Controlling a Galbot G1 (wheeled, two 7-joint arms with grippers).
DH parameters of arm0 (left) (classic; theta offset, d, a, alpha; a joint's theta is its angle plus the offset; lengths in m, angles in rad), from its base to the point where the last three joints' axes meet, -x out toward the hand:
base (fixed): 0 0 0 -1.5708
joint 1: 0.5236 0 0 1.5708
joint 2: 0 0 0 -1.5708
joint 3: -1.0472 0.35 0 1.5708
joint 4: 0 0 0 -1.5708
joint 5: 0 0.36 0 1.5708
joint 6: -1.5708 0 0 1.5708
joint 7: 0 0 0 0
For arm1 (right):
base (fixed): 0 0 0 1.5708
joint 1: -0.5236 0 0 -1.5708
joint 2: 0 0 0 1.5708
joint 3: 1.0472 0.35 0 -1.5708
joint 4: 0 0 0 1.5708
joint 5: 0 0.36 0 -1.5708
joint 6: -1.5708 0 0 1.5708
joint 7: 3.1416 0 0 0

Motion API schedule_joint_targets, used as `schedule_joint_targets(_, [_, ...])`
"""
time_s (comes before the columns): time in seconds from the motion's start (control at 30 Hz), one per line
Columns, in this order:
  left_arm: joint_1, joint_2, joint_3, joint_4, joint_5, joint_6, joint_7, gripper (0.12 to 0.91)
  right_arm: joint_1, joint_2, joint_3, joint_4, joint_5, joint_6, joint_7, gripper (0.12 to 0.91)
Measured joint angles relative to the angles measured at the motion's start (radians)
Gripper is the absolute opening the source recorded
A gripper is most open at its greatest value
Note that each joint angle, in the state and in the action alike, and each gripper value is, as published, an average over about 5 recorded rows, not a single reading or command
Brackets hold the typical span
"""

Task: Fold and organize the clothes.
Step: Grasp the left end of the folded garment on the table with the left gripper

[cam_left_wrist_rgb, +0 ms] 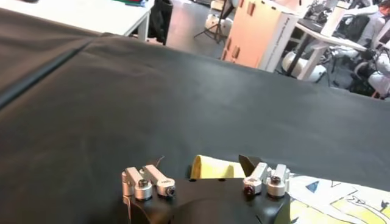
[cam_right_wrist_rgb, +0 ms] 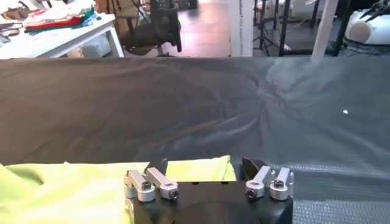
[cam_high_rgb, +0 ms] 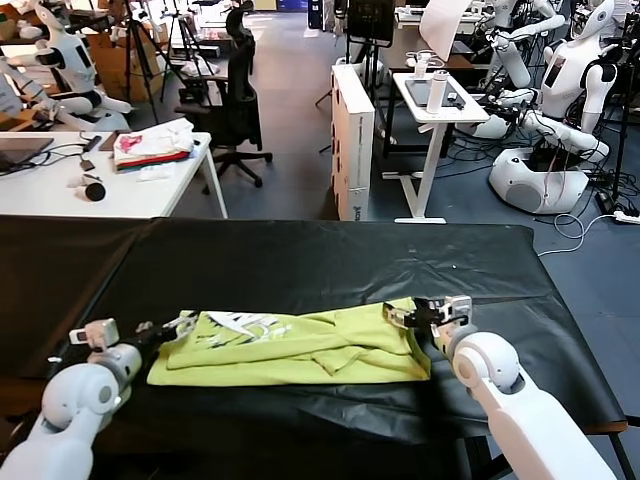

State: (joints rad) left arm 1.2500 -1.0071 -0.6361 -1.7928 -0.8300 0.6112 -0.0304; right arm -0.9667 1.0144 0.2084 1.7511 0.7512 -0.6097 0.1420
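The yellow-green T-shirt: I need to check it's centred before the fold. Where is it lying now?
In the head view the T-shirt lies on the black table cover near its front edge, between the left gripper and right gripper, one at each end.

My black-covered worktable; grey floor. White desk at 11 o'clock, black office chair at 12, cardboard box at 1.

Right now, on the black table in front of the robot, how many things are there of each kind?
Lime-green T-shirt: 1
Robot claws: 2, the left claw and the right claw, one at each end of the shirt
Total: 3
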Motion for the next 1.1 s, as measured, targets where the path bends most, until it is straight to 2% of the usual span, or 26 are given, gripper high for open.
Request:
schedule_joint_targets(0.1, [-0.003,-0.001,0.002,0.003,-0.001,-0.002,0.000,0.687,-0.002,0.003,0.000,-0.001,-0.001,0.003,0.000,0.367])
schedule_joint_targets(0.17, [-0.004,-0.001,0.002,0.004,0.001,-0.005,0.001,0.594,-0.004,0.005,0.001,-0.002,-0.003,0.006,0.000,0.245])
schedule_joint_targets(0.23, [-0.003,-0.001,0.001,0.004,0.002,-0.010,0.001,0.483,-0.007,0.008,0.003,-0.003,-0.006,0.010,0.000,0.173])
schedule_joint_targets(0.33, [0.003,-0.001,-0.002,0.001,0.002,-0.017,0.001,0.321,-0.014,0.014,0.009,-0.005,-0.010,0.022,0.005,0.158])
schedule_joint_targets(0.43, [0.010,0.000,-0.008,-0.004,0.003,-0.021,0.000,0.214,-0.023,0.024,0.019,-0.007,-0.016,0.040,0.012,0.154])
schedule_joint_targets(0.57, [0.017,0.004,-0.020,-0.004,0.002,-0.026,0.000,0.169,-0.037,0.039,0.032,-0.011,-0.025,0.065,0.023,0.153])
schedule_joint_targets(0.83, [0.033,0.017,-0.042,0.002,-0.001,-0.035,0.003,0.149,-0.050,0.058,0.045,-0.019,-0.030,0.077,0.031,0.153])
schedule_joint_targets(1.0, [0.037,0.020,-0.045,0.005,0.000,-0.036,0.009,0.150,-0.054,0.062,0.049,-0.017,-0.023,0.076,0.014,0.153])
schedule_joint_targets(1.1, [0.033,0.018,-0.045,0.005,0.006,-0.038,0.014,0.200,-0.059,0.059,0.054,-0.011,-0.018,0.085,-0.012,0.162])
